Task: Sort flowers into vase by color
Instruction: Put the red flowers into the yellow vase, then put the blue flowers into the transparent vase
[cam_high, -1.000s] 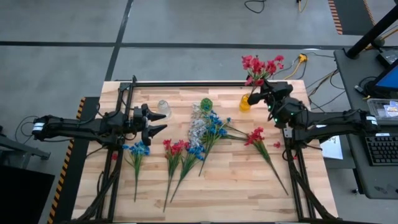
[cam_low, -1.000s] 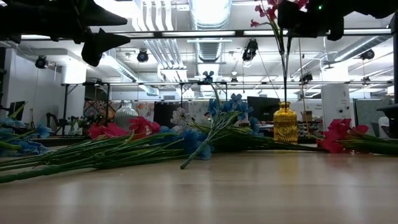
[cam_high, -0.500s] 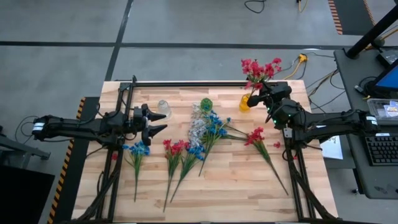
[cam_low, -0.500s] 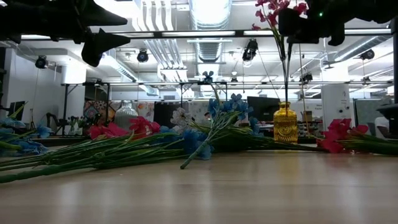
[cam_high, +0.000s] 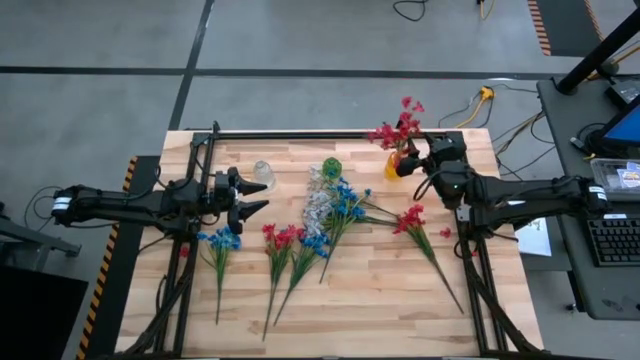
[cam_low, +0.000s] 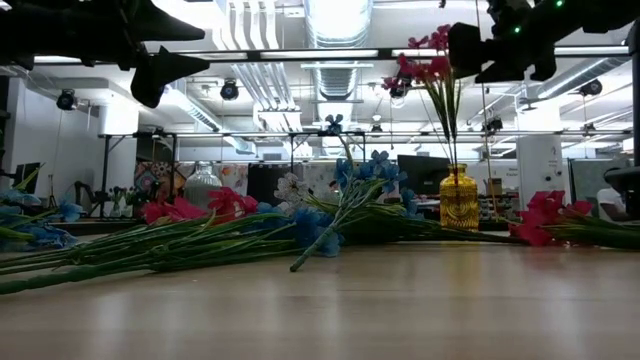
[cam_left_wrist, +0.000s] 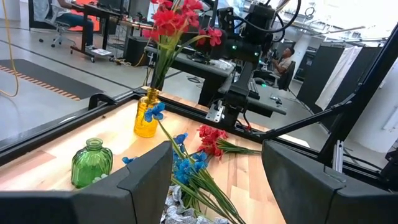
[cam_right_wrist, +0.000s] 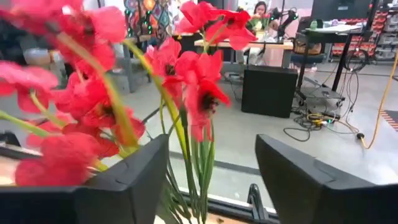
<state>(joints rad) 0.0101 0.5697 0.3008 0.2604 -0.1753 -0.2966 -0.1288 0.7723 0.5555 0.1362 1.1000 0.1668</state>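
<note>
Red artificial flowers on thin green stems (cam_high: 397, 132) stand in the small yellow glass vase (cam_high: 394, 166) at the table's far right, the bunch leaning toward the far-left. The right gripper (cam_high: 418, 163) sits just beside the vase with its fingers apart and the red flowers' stems still loose between them. The risk I see is here: the fingers are close to the stems and the narrow vase, so a careless pull-away could snag a stem and tip the vase or drag the spray out. The leaning, top-heavy bunch could also topple the vase by itself. More red (cam_high: 415, 222), blue (cam_high: 340, 207) and white (cam_high: 317, 203) sprays lie tangled across the wooden table (cam_high: 380, 300), so lifting one may drag another. The left gripper (cam_high: 250, 196) waits at the left, fingers apart, empty, near the clear vase (cam_high: 263, 175) and green vase (cam_high: 331, 167).
</note>
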